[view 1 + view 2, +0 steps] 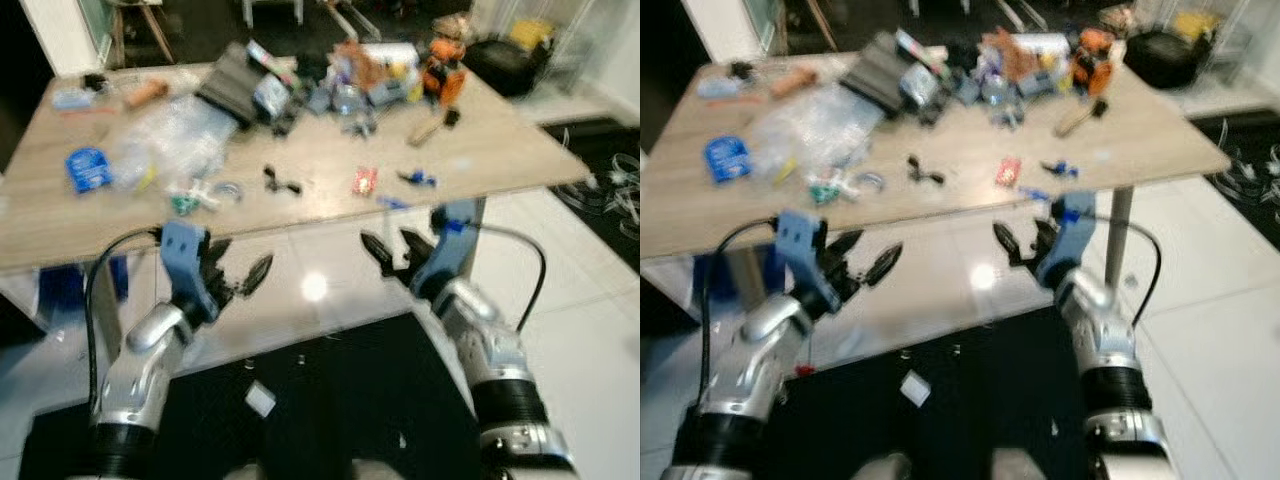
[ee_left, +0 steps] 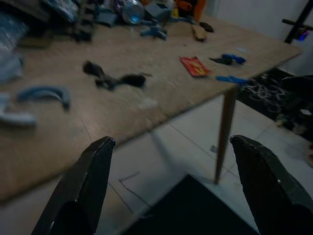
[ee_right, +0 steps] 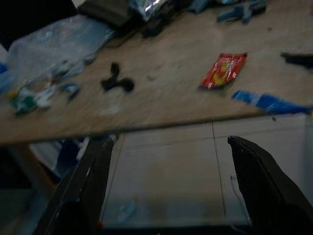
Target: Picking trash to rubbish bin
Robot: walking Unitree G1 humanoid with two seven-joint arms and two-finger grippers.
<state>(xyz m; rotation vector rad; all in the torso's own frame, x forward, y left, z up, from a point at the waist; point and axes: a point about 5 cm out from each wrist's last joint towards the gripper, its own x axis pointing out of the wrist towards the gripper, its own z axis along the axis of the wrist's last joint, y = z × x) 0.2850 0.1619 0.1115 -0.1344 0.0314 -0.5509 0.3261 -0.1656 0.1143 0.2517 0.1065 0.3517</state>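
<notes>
White glossy floor tiles (image 1: 560, 330) w/ a dark mat (image 1: 330, 400) lie under a long wood worktop (image 1: 300, 205) in the left eye view; its far side is piled w/ clutter, a clear plastic bag (image 1: 175, 140) lies toward the robot's left, and a small red wrapper (image 1: 364, 181) lies near the front edge, right of centre, beside a black scrap (image 1: 281, 182). Left pincer (image 1: 236, 272) and right pincer (image 1: 392, 246) both hang below the front edge, fingers apart, holding nothing. Right eye view: same scene, blurred; a blue packet (image 1: 726, 157) sits at the worktop's left end. Left wrist view: black fingers (image 2: 80, 191) spread wide, wrapper ahead on the wood, not touched. Right wrist view: fingers (image 3: 259, 186) wide apart, wrapper lies beyond them next to a blue strip (image 3: 266, 101) at the edge.
</notes>
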